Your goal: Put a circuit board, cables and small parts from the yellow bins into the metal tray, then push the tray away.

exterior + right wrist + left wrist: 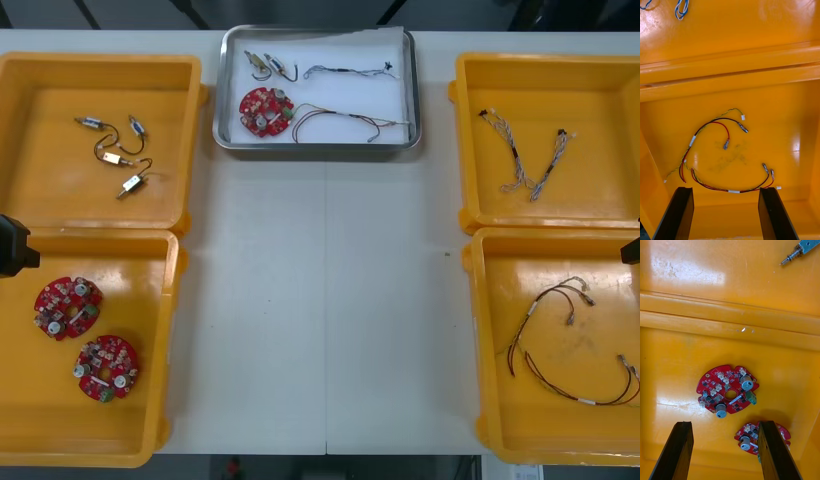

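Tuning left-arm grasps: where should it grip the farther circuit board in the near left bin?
Probably from straight above, the open left gripper pinching opposite rim edges of the circuit board: it lies flat, components up, apart from the second board.

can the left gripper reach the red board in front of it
Likely yes: the left gripper hangs open above the bin, and the board lies uncovered ahead of its fingers, apart from the second board.

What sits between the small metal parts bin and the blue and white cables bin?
The metal tray, holding a circuit board, cables and small metal parts; front view.
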`<state>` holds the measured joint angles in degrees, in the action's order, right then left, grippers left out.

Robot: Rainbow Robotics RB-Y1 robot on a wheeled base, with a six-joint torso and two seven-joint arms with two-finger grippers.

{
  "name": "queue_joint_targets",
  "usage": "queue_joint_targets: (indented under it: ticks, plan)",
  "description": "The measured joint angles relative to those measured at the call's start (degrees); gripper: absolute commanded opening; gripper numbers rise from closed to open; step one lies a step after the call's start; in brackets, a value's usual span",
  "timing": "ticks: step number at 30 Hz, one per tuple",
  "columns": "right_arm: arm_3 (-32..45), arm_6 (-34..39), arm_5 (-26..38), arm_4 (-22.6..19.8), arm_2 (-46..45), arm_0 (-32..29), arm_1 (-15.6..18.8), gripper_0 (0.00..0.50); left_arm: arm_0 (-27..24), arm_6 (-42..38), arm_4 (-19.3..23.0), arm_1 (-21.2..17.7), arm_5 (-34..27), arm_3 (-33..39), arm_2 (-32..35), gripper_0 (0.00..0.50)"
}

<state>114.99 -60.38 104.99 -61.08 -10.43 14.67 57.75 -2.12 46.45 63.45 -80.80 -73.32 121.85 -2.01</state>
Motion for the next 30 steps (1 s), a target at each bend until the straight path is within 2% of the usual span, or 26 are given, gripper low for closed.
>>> queue_joint_targets:
  ticks: [30]
  plan:
    - [0.0,0.0,0.0,0.2,0.0,0.0,0.0,0.500,0.0,0.0,0.0,0.0,0.0,0.0,0.0,0.500]
